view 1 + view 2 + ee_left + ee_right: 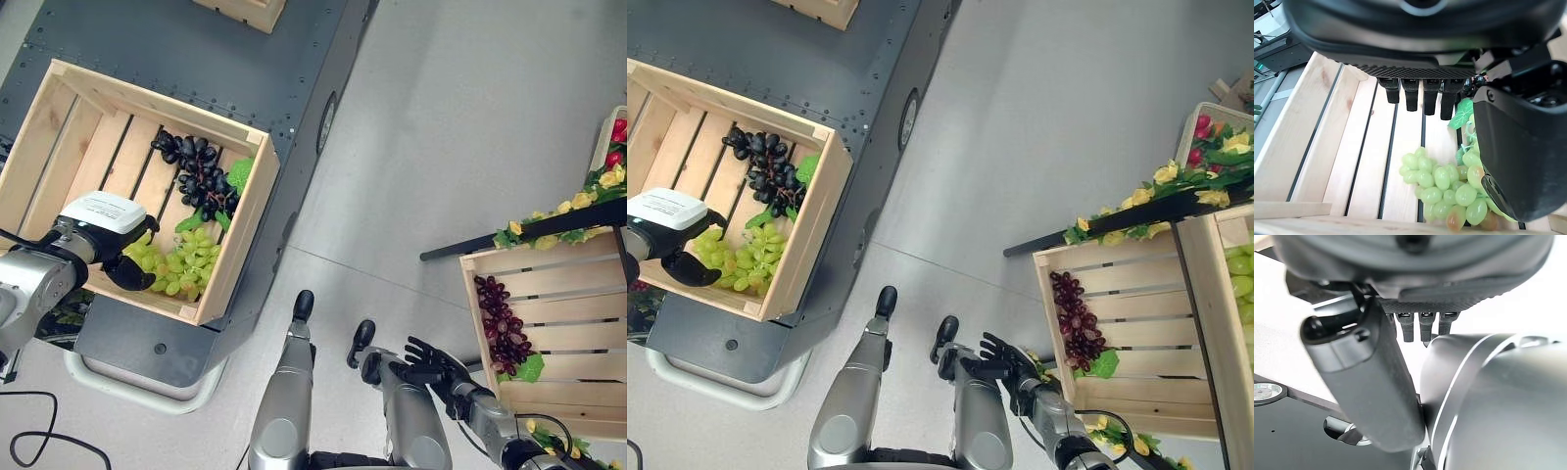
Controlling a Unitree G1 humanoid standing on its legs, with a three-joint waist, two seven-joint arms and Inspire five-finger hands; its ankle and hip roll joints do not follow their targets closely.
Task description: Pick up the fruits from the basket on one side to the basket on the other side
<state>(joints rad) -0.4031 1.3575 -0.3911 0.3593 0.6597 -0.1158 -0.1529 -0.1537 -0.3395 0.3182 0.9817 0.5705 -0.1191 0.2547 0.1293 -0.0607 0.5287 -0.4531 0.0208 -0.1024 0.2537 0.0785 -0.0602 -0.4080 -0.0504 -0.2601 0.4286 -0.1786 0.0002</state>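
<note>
**Left hand over the green grapes in the left crate**

A wooden slatted crate (245,220) sat on a dark grey metal platform (225,69) at the robot's left. Inside it, a bunch of dark purple grapes (199,171) with green leaves lay against the crate's right wall, towards the far side. A bunch of green grapes (181,259) lay in the near right corner, just beside the purple bunch.

The left hand (127,269) reached into this crate at the green grapes. In the left wrist view its fingers (1422,95) hung straight and relaxed above the bare slats, and the thumb (1518,147) stood against the side of the green bunch; nothing was gripped.

At the robot's right, a second wooden crate (549,274) held a bunch of red grapes (502,323) with a green leaf, lying along its left wall. Yellow flowers and leaves (578,211) ran on a dark bar behind it.

The right hand (431,367) hung low in front of the robot, over the grey floor (460,117), close beside the right crate, fingers spread and relaxed, holding nothing.
</note>
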